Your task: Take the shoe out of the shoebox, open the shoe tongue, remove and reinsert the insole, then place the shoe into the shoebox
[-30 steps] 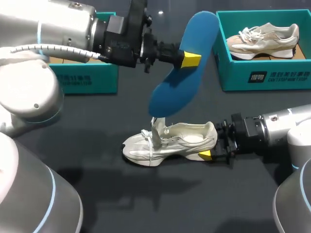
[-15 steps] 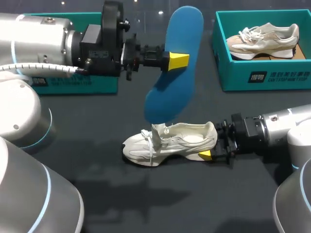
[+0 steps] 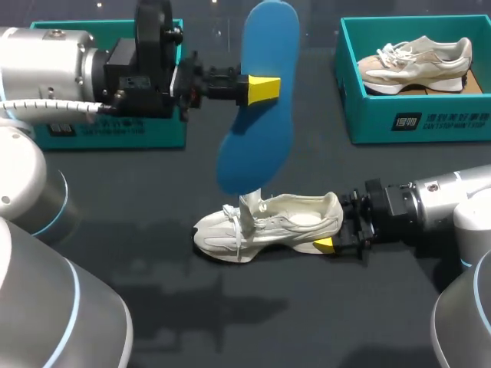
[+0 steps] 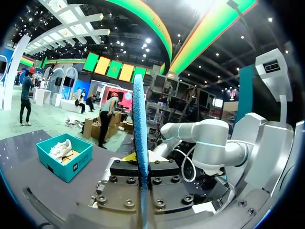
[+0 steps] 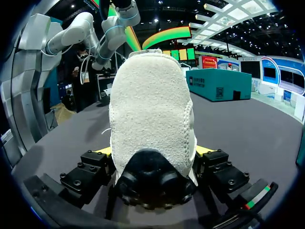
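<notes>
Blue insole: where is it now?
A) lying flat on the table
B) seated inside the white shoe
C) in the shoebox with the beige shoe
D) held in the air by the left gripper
D: in the head view the left gripper is shut on the blue insole, which hangs edge-up in the air above the white shoe.

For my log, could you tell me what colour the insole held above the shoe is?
The insole is blue; the head view shows it best.
</notes>
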Available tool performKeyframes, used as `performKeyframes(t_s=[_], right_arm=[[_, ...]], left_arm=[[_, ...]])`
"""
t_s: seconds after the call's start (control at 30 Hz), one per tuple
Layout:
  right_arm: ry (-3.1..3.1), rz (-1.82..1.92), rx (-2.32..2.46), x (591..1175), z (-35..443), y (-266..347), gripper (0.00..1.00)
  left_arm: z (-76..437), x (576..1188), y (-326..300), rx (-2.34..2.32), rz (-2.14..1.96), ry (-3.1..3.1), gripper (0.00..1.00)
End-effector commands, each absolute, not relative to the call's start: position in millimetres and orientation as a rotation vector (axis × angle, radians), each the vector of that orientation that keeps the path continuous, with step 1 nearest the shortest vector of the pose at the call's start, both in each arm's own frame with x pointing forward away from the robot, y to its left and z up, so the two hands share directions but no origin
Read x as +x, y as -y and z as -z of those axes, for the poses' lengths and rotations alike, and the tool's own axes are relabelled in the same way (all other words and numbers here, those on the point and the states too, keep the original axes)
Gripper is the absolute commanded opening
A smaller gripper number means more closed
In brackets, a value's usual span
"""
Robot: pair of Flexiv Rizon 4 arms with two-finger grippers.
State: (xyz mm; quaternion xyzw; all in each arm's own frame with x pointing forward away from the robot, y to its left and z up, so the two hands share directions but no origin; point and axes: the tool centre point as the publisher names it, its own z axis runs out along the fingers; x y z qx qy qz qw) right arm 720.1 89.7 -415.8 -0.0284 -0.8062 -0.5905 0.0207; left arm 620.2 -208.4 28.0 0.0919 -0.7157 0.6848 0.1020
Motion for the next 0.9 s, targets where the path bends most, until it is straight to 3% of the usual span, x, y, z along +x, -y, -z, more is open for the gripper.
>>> performKeyframes(t_s=[0.03,0.5,0.53,0.57,0.6,0.9], right_arm=[[2.503,1.828,-0.089,718,416,-90,0.0],[2.507,1.825,-0.094,718,416,-90,0.01],[2.51,1.822,-0.097,718,416,-89,0.16],[2.513,1.818,-0.098,718,416,-89,0.45],[2.517,1.812,-0.1,719,415,-89,1.0],[2.594,1.702,-0.147,717,411,-79,1.0]], left_arm=[[-32,618,202,0.265,-2.003,2.126,0.0],[-32,615,202,0.244,-2.001,2.131,0.0],[-32,615,202,0.244,-2.001,2.131,0.0],[-32,615,202,0.244,-2.001,2.131,0.0],[-32,615,202,0.244,-2.001,2.131,0.0],[-32,615,202,0.244,-2.001,2.131,0.0]])
